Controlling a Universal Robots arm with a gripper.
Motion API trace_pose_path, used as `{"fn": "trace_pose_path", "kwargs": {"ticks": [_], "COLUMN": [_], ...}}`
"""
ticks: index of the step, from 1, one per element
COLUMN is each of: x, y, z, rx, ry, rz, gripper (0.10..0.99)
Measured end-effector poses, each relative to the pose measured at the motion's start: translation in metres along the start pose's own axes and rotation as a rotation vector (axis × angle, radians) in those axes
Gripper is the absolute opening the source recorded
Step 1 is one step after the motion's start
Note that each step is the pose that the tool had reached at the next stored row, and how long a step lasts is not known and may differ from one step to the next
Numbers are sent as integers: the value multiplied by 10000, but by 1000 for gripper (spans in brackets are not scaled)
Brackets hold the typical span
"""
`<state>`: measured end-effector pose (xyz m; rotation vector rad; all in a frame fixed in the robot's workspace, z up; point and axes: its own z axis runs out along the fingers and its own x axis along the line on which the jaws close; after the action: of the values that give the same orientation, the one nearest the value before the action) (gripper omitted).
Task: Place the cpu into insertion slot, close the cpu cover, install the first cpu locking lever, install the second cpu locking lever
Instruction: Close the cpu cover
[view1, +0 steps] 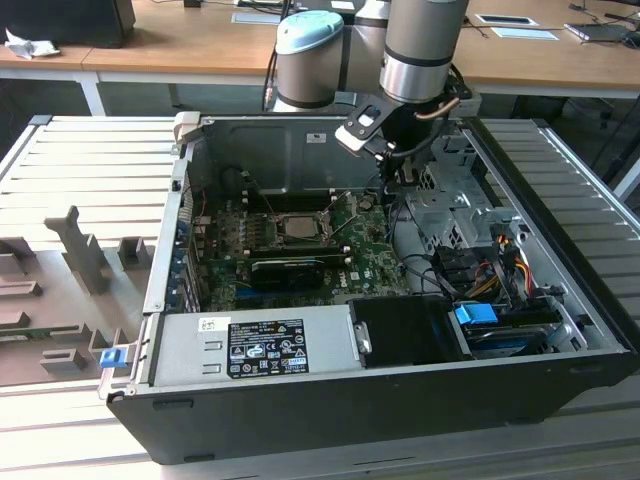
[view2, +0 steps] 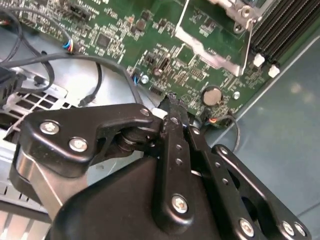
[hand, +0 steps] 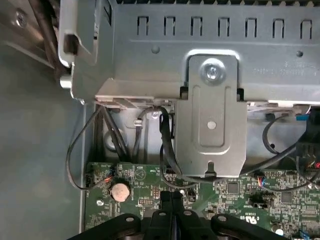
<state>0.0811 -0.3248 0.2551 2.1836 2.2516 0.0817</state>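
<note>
Black gripper (view2: 171, 106) links loom closest in both wrist views, its fingers pressed tight together with nothing between them, the tips hanging just over the motherboard (view1: 365, 265) near its edge, close beside the round coin battery (hand: 120, 191). Towards the middle of the motherboard the silver-grey cpu (view1: 297, 226) lies seated in the insertion slot (view1: 268, 232), apart from the gripper. Motherboard and all sit inside the open computer case (view1: 400, 410) lying on its side.

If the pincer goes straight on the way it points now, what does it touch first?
Probably the green motherboard, beside the round coin battery. The shut pincer points down at it, though the depth is unclear.
</note>
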Motion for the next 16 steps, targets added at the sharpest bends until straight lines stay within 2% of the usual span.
{"fn": "trace_pose_path", "kwargs": {"ticks": [11, 14, 16], "x": [-16, -15, -13], "y": [-355, -432, -459], "z": [11, 7, 7], "rx": [17, 19, 18], "ry": [1, 1, 3], "rz": [-47, -47, -46], "gripper": [106, 106, 106]}}
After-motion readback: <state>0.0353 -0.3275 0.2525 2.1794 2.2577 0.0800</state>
